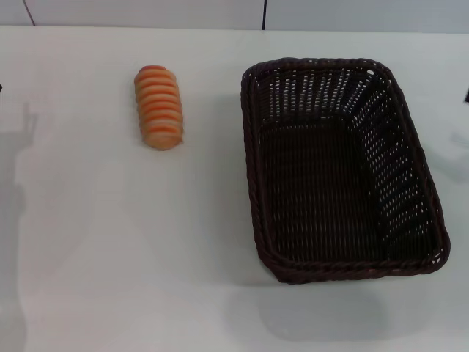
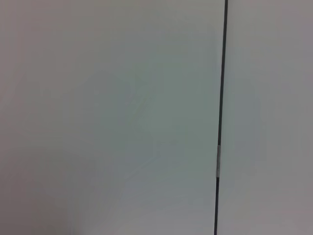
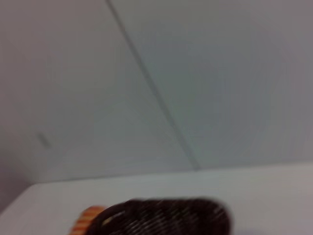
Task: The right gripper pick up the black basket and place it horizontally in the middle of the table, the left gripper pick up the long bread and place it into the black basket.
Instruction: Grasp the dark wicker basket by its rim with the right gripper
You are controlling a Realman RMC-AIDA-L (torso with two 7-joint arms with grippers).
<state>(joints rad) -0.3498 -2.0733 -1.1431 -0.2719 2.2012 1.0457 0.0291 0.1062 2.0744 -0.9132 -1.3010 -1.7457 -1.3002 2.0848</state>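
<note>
The black basket (image 1: 337, 172) stands on the right half of the white table (image 1: 110, 257), its long side running from near to far. It holds nothing. The long bread (image 1: 157, 106) lies on the table at the far left, apart from the basket. The right wrist view shows the basket's rim (image 3: 166, 218) and one end of the bread (image 3: 85, 220) from low and far off. Only a dark sliver of the right gripper (image 1: 467, 95) shows at the right edge, well clear of the basket. A similar sliver of the left gripper (image 1: 1, 88) shows at the left edge.
A pale wall with a dark vertical seam (image 1: 264, 15) runs behind the table's far edge. The left wrist view shows only that wall and a seam (image 2: 222, 98). Arm shadows fall on the table's left side (image 1: 15, 169).
</note>
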